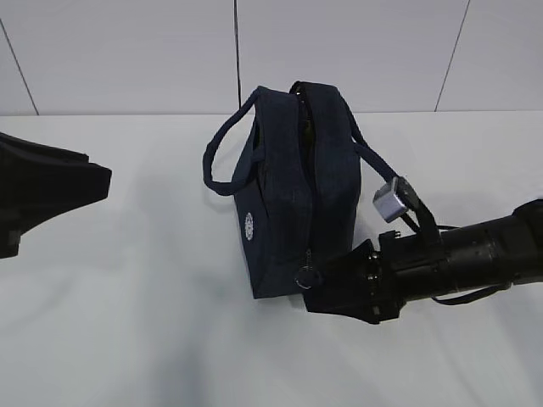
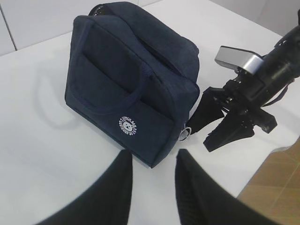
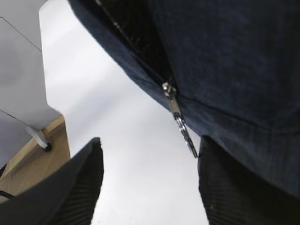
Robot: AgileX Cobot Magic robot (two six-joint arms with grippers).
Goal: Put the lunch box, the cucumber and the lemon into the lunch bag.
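The navy lunch bag (image 1: 293, 195) stands upright in the middle of the white table, its round white logo (image 2: 127, 126) on its side. Its zipper slider sits low on the near end, and the metal ring pull (image 1: 306, 275) hangs from it. My right gripper (image 1: 321, 284) is open beside that end. In the right wrist view the ring pull (image 3: 183, 131) hangs just off the right fingertip, and nothing is held between the fingers (image 3: 89, 173). My left gripper (image 2: 154, 159) is open and empty, apart from the bag. The lunch box, cucumber and lemon are out of view.
The bag's loop handles (image 1: 222, 157) droop to either side. The right arm (image 1: 484, 254) reaches in from the right and the left arm (image 1: 51, 182) from the left. The table's edge and the wooden floor (image 2: 276, 187) are at the left of the right wrist view.
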